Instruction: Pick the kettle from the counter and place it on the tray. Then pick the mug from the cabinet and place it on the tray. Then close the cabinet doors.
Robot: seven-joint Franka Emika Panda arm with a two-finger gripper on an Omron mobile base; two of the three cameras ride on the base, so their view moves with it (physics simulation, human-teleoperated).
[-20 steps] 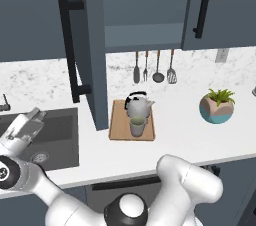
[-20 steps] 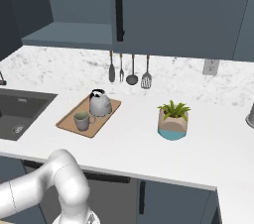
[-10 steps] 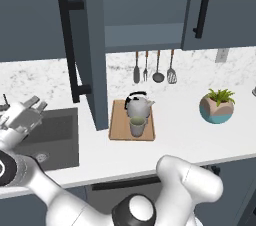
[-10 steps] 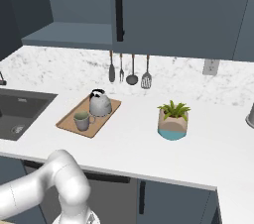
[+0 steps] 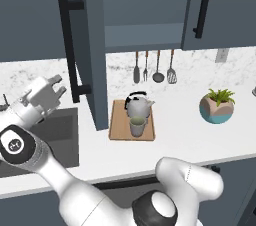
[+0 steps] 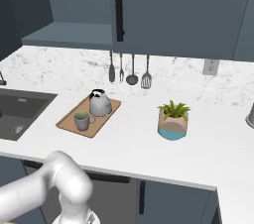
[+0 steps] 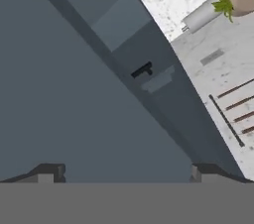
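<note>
The silver kettle (image 5: 138, 105) (image 6: 100, 104) and the beige mug (image 5: 136, 126) (image 6: 82, 120) both stand on the wooden tray (image 5: 119, 127) (image 6: 67, 120) on the counter (image 5: 180, 135). The cabinet's left door (image 5: 95, 45) swings out wide, showing the inner shelf (image 5: 142, 35) (image 6: 69, 34). Its right door (image 5: 222, 5) (image 6: 173, 10) is shut. My gripper (image 5: 59, 85) (image 7: 124, 173) is open and holds nothing. It hovers over the sink, left of the open door's black bar handle (image 5: 70, 45). In the hand view the door's dark face (image 7: 59, 94) is close ahead.
A dark sink (image 5: 65, 135) (image 6: 20, 109) is set into the counter left of the tray. Hanging utensils (image 5: 154, 67) (image 6: 131, 69) line the back wall. A potted plant (image 5: 216, 107) (image 6: 173, 119) stands to the right of the tray.
My gripper has risen from over the sink and moved right toward the open door's handle, staying open. Kettle, mug and tray have not moved.
</note>
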